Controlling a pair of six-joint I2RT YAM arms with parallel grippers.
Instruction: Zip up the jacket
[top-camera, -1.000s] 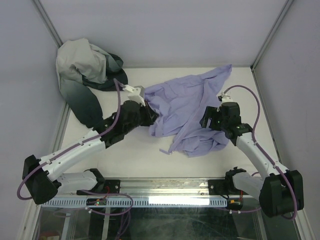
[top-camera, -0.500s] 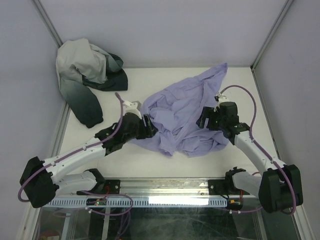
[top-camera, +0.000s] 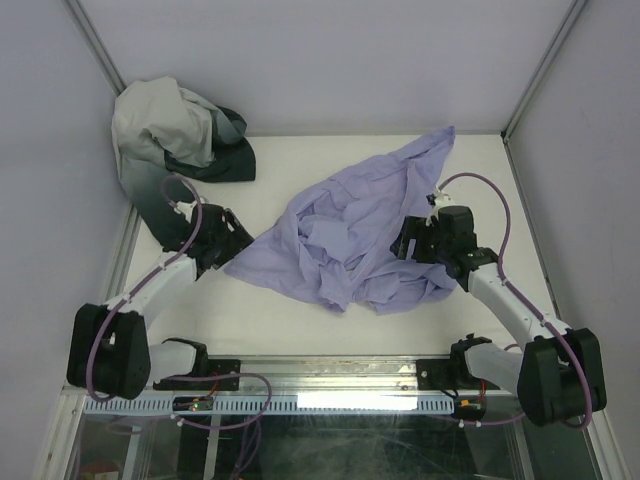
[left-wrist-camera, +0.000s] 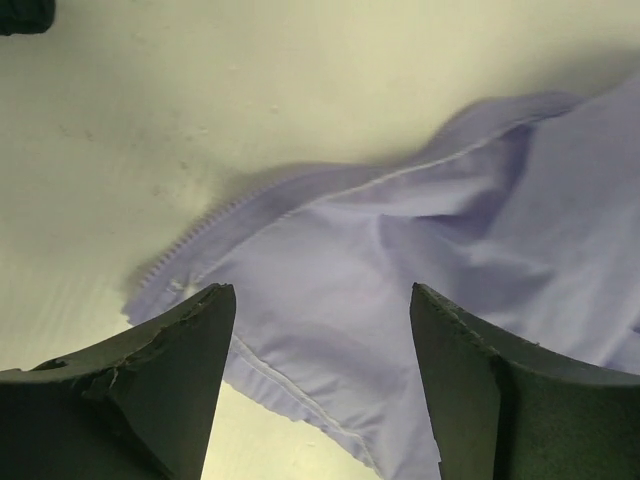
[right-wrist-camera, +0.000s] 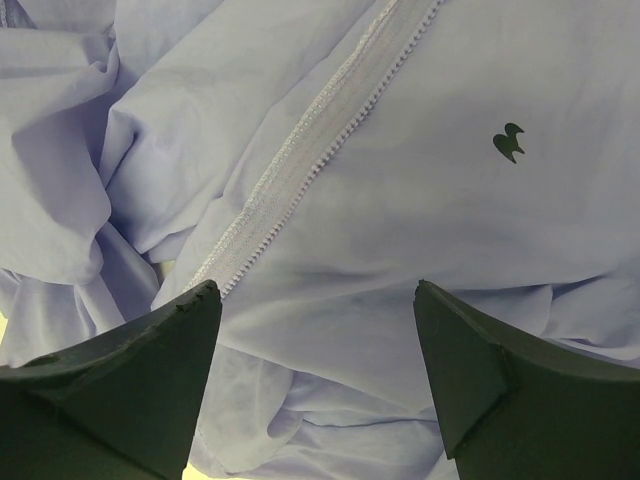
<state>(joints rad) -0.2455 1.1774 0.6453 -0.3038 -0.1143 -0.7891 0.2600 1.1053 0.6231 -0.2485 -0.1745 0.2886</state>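
The lavender jacket (top-camera: 340, 240) lies crumpled in the middle of the white table, one corner stretched out to the left. My left gripper (top-camera: 237, 247) stands open just over that corner, with nothing between its fingers. In the left wrist view the left gripper (left-wrist-camera: 320, 290) hovers above the jacket's hem (left-wrist-camera: 400, 260), and a zipper edge (left-wrist-camera: 200, 240) runs along the fabric's rim. My right gripper (top-camera: 400, 243) is open over the jacket's right side. The right wrist view shows the right gripper (right-wrist-camera: 316, 288) above the fabric, with the zipper tape (right-wrist-camera: 300, 165) running diagonally.
A white-and-dark-green garment (top-camera: 170, 150) is heaped in the back left corner, close behind the left arm. Side walls (top-camera: 560, 200) close in the table. A small dark logo (right-wrist-camera: 509, 142) marks the jacket fabric.
My left gripper has opened, let go of the jacket and drawn back to the left. The jacket's left corner was dragged leftward and now lies on the table. The right arm barely moved.
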